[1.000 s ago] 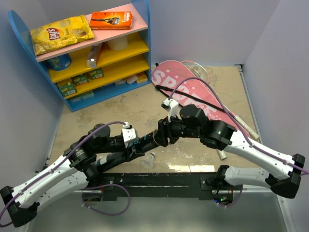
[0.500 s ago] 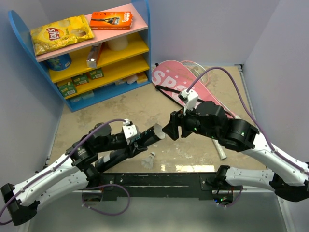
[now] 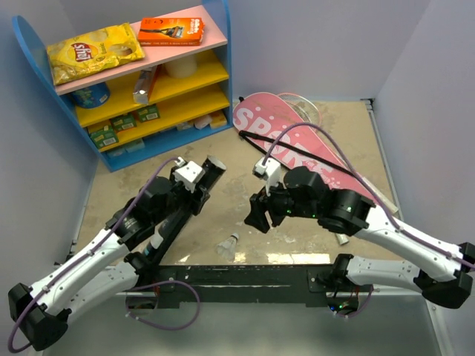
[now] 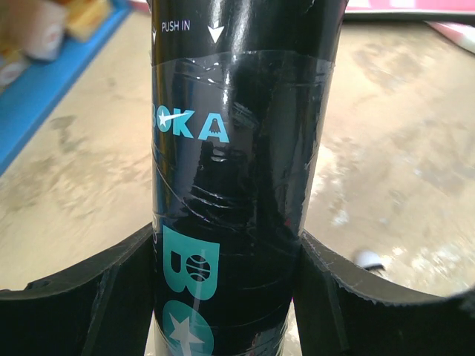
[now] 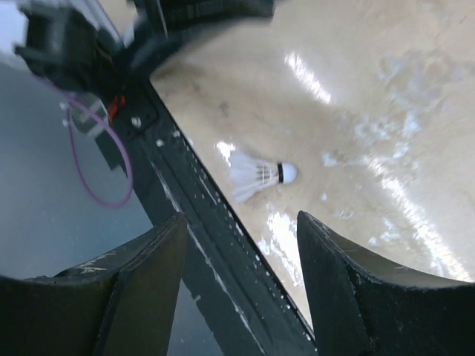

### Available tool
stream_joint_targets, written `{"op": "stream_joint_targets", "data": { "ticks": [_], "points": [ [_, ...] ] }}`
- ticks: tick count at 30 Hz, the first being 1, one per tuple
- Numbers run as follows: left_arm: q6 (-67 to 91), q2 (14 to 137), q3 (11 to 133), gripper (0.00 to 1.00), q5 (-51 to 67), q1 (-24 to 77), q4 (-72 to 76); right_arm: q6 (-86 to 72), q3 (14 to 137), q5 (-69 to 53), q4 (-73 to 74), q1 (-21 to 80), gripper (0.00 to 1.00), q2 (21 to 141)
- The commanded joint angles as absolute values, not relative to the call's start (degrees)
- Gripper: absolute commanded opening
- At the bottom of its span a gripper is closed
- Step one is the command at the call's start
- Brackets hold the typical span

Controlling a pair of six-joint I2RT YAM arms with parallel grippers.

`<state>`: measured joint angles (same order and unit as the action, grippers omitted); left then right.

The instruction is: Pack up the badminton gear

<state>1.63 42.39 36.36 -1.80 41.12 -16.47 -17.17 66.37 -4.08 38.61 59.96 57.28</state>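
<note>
The long black tube [image 4: 237, 185] was gripped by left jaws, probably for filling; wide right jaws were aimed at the six-o'clock white feather shuttlecock [image 5: 260, 174].

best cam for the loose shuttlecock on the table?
Right wrist: the shuttlecock lies mid-frame, feathers and cork distinct. Top external shows it only as a tiny white speck. Left wrist: the black tube blocks most of the view.

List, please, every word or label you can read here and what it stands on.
"PUSH IN", with an arrow: black tube.
"OKA", start hidden: same tube.
"BO", large: same tube, lower.
"SPO", rest hidden: pink cover.
Print on the chip bag and orange box: too small to read.
</note>
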Motion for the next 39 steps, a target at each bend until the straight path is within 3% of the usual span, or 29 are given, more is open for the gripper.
{"op": "stream_joint_targets", "data": {
  "ticks": [1, 8, 14, 24, 39],
  "points": [
    [7.12, 42.54, 39.11, 0.00, -8.25, 37.88, -15.64, -16.78, 59.95, -9.32, 29.82, 61.08, 0.64, 59.06],
    [9.84, 42.89, 39.46, 0.00, -16.70, 36.92, -17.14, -20.91, 55.55, 0.95, 24.96, 71.07, 0.73, 66.08],
    [10.02, 42.37, 39.55, 0.00, -17.58, 36.56, -17.49, -24.51, 59.14, 18.06, 27.42, 79.18, 0.73, 77.60],
    [10.11, 40.52, 39.38, 0.00, -18.46, 36.65, -17.49, -28.30, 62.75, 35.40, 29.09, 85.43, 0.72, 88.32],
    [9.67, 39.46, 39.29, 0.00, -17.49, 36.65, -17.40, -31.38, 63.90, 42.27, 26.54, 87.36, 0.61, 97.37]
  ]
}}
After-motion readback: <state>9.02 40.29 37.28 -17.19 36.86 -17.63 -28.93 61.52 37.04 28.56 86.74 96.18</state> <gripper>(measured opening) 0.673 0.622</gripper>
